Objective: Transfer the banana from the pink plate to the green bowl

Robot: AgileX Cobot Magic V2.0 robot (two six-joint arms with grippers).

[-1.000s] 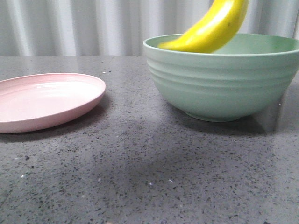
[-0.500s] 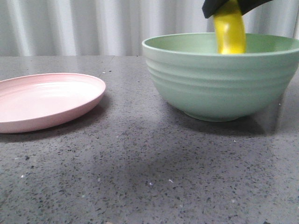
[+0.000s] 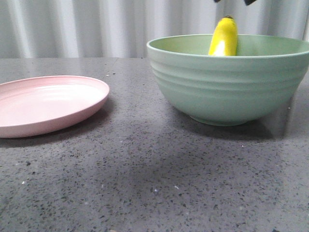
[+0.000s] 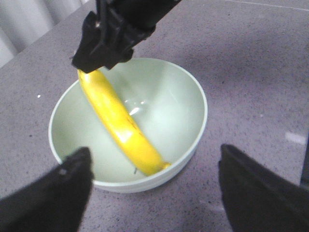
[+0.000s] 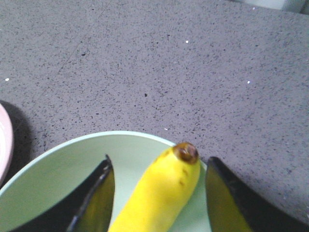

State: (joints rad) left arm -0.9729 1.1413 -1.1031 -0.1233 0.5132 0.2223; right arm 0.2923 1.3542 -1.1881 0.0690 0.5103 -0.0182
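The banana (image 3: 223, 37) stands slanted inside the green bowl (image 3: 227, 84), its end poking above the far rim. In the left wrist view the banana (image 4: 118, 123) lies across the bowl (image 4: 186, 104) from rim to rim. My right gripper (image 5: 159, 162) is open just above the banana's dark tip (image 5: 186, 152), with a gap on each side; its body shows in the left wrist view (image 4: 108, 38). My left gripper (image 4: 154, 193) is open and empty, hovering above the table beside the bowl. The pink plate (image 3: 48, 104) sits empty at the left.
Grey speckled tabletop (image 3: 154, 179) stretches in front of the plate and the bowl. A pale corrugated wall (image 3: 72, 29) stands behind the table. The plate's edge shows in the right wrist view (image 5: 4, 140).
The banana went down into the bowl and now rests there by itself. The right gripper let go of it and rose almost out of the front view's top.
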